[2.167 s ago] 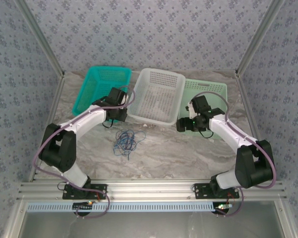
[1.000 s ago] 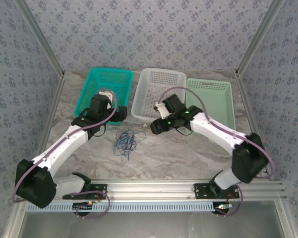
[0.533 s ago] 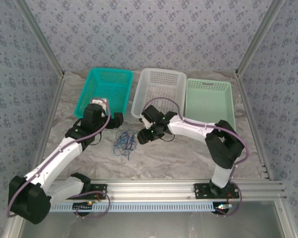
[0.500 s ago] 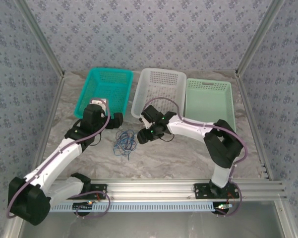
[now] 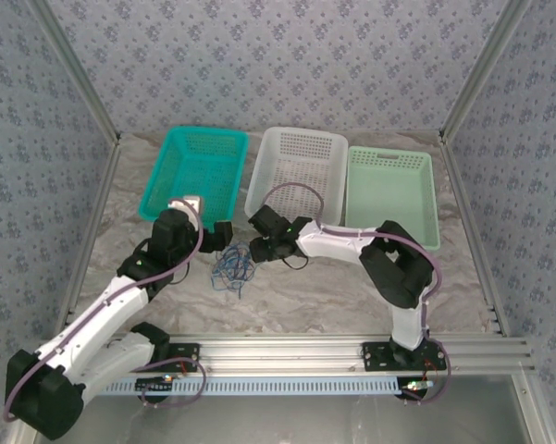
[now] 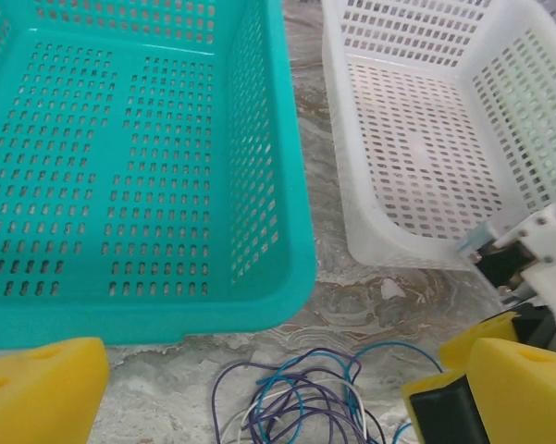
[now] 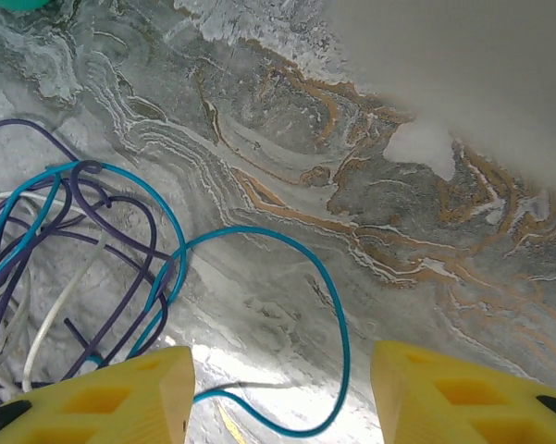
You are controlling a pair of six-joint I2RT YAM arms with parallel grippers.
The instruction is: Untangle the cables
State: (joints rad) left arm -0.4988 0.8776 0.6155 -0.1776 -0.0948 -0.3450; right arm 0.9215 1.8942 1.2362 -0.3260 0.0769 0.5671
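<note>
- The right arm has swung inward since the earlier overhead frames. The left pincer (image 5: pixel 220 235) and right pincer (image 5: pixel 259 248) now flank the cables (image 5: pixel 233 266), where before they hung by the baskets. The tangle has not shifted: it lies on the desk (image 5: pixel 333 287) just in front of the teal basket (image 5: pixel 180 139) and white basket (image 5: pixel 296 136).
- Left wrist view: the left pincer (image 6: pixel 259 393) gapes wide and empty, with the cables (image 6: pixel 296 407) low between its yellow fingers (image 6: pixel 42 384). Closing here would catch only air well above the knot instead of freeing one wire.
- Right wrist view: the right pincer (image 7: pixel 278 393) stands partly open and grips nothing. A teal loop (image 7: pixel 338 319) lies on the desk beneath the gap, with the rest of the cables (image 7: pixel 83 240) off to the left. So thin a wire may slip out, and if both arms pull on one strand the knot could tighten.
</note>
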